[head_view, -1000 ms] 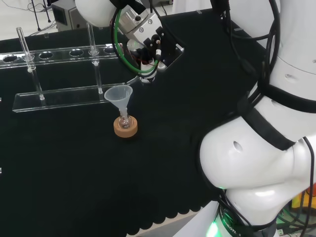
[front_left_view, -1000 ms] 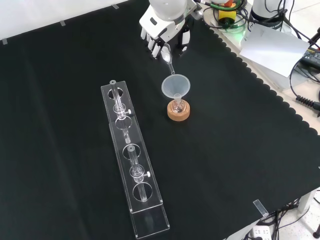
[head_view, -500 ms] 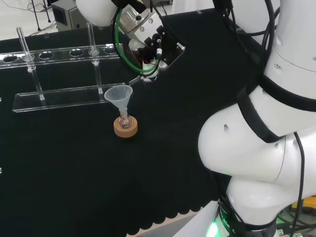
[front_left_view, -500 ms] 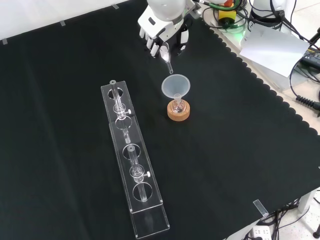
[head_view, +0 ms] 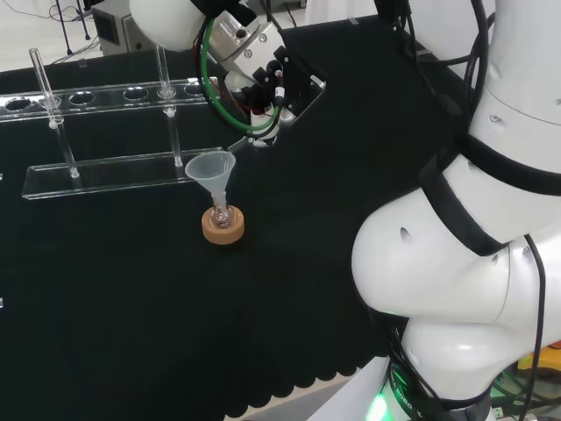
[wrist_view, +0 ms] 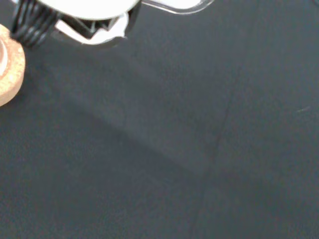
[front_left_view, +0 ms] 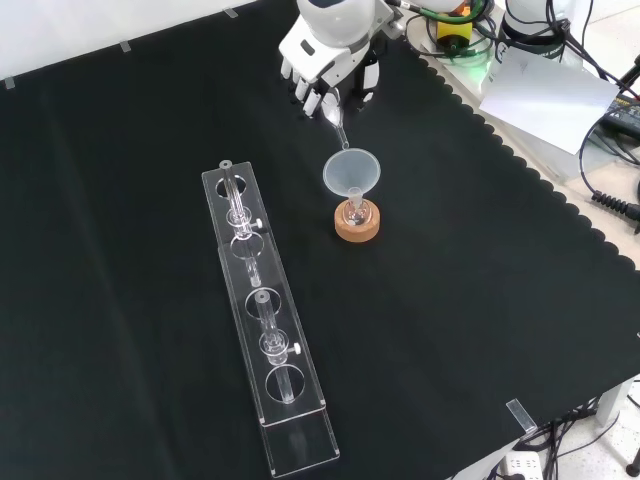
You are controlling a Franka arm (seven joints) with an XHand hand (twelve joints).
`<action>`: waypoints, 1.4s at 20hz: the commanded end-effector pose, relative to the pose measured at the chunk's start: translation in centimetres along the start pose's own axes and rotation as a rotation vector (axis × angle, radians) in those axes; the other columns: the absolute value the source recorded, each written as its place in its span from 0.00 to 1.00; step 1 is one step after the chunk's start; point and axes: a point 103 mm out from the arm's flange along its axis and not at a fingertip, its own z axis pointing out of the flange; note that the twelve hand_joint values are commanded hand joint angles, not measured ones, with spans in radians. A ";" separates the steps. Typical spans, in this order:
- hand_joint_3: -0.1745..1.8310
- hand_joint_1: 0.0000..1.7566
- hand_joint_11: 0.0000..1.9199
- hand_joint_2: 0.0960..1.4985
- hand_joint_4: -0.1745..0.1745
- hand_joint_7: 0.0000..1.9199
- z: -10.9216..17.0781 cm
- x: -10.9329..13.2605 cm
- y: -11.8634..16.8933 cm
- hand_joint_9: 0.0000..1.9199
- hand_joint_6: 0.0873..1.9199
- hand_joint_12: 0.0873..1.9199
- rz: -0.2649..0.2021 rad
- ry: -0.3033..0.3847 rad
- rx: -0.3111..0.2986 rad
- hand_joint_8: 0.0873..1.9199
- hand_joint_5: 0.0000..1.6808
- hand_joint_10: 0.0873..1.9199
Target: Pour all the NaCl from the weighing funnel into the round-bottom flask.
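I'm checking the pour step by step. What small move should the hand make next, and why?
Probably tilt the weighing funnel a little steeper without shifting it. In the front view, the hand holds it with its spout sloping down to just above the rim of the plastic funnel, which sits in the round-bottom flask on its cork ring.

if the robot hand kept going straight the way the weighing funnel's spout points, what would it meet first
Probably the rim of the plastic funnel standing in the round-bottom flask. The robot hand holds the weighing funnel with its spout aimed down toward that rim; depth is uncertain.
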 end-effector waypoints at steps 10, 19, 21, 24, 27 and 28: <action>0.51 0.64 0.57 0.34 1.00 0.58 0.2 -0.8 0.4 0.69 0.40 0.44 0.001 -0.030 0.017 0.21 0.74 0.02; 0.51 0.64 0.57 0.34 1.00 0.58 -1.3 0.8 0.7 0.70 0.40 0.44 -0.010 -0.058 0.020 0.21 0.74 0.02; 0.51 0.64 0.57 0.34 1.00 0.58 -0.9 0.1 0.7 0.70 0.40 0.44 0.001 -0.069 0.031 0.21 0.74 0.02; 0.51 0.64 0.57 0.34 1.00 0.58 -0.7 -0.1 0.7 0.70 0.40 0.44 -0.004 -0.064 0.027 0.21 0.74 0.01; 0.51 0.64 0.57 0.34 1.00 0.58 -0.8 -0.1 0.7 0.70 0.40 0.44 -0.013 -0.049 0.019 0.21 0.74 0.01; 0.51 0.64 0.57 0.34 1.00 0.58 -0.8 0.0 0.7 0.70 0.40 0.44 -0.033 -0.042 0.012 0.21 0.74 0.01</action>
